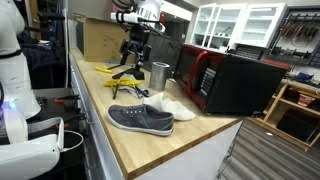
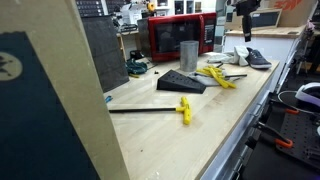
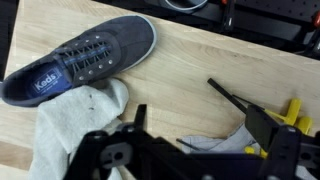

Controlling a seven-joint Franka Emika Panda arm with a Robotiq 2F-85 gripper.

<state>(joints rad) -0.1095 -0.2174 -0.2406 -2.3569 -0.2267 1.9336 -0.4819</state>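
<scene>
1. Over the far part of the counter [image 1: 200, 140]: the gripper [image 1: 134, 57], raised clear of the wood, spread wide, clamped on nothing.
2. In the wrist view, left of the parted fingers [image 3: 285, 150]: a white cloth [image 3: 65, 130], crumpled on the wood.
3. Touching the cloth's far left edge there: a grey shoe [image 3: 80, 58], laces up, sole down (a "Keds" label by the heel).
4. In an exterior view, from near to far: the shoe, the cloth just right of it, then the gripper above and farther back.
5. Below the gripper, slightly left: yellow T-handled hex keys [image 1: 118, 71], lying flat; one also at the right edge of the wrist view.
6. Right of the hex keys, beyond the cloth: a metal cup [image 1: 159, 74], upright.
7. Right of the cup: a red and black microwave [image 1: 235, 82].
8. Far left, behind the gripper: a cardboard box [image 1: 100, 40].
9. In an exterior view, at the counter's near end, well apart from the gripper: a black wedge [image 2: 180, 83] and a yellow-handled tool [image 2: 184, 110].
</scene>
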